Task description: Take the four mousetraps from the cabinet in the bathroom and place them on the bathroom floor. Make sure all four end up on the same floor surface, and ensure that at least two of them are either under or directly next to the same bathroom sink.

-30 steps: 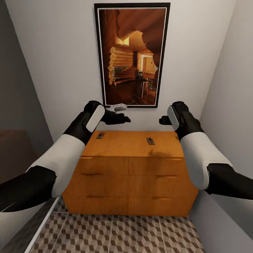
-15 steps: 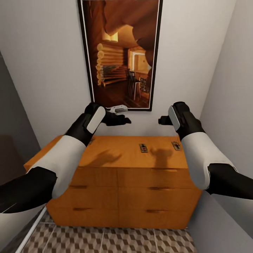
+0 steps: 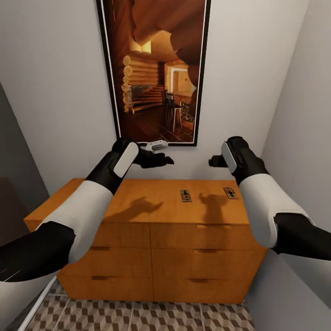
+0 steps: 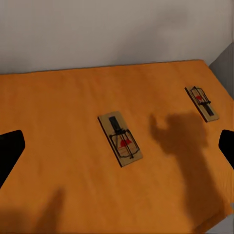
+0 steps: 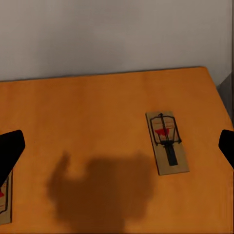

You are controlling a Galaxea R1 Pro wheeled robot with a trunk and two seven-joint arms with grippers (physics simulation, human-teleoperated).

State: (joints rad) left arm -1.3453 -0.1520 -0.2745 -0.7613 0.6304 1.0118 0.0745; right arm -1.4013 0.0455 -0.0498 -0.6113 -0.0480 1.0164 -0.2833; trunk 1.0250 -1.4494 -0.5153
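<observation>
You are at the cabinet [image 3: 151, 216] with both arms raised over its top, so the step in hand, as I judge it, is the first pickup. Two mousetraps lie flat on the bare wooden top at centre right of the head view: one near the middle [image 3: 185, 196], the other [image 3: 230, 192] close to the right-hand edge, well apart from each other. The left gripper [image 3: 158, 158] hangs above the back of the top at centre left; in its wrist view the two dark fingertips [image 4: 9, 151] sit wide apart at the frame edges with nothing between them, and the middle trap [image 4: 120, 138] lies at centre frame. The right gripper [image 3: 215, 160] is likewise spread wide and empty, with the edge trap [image 5: 166, 141] at centre right of its wrist view. The boards are thin and flat, so you should probably come straight down, square the fingers across the narrow width of the board, and close low against the wood rather than on the wire parts. Take care with the right-hand trap: a nudge could push it off the edge. Another trap lies further left on the top, hidden now behind the left arm. The room is tight: pale walls close on both sides, a framed picture [image 3: 154, 69] of a log interior above the cabinet, and the cube-patterned floor [image 3: 138, 317] along the bottom of the frame.
</observation>
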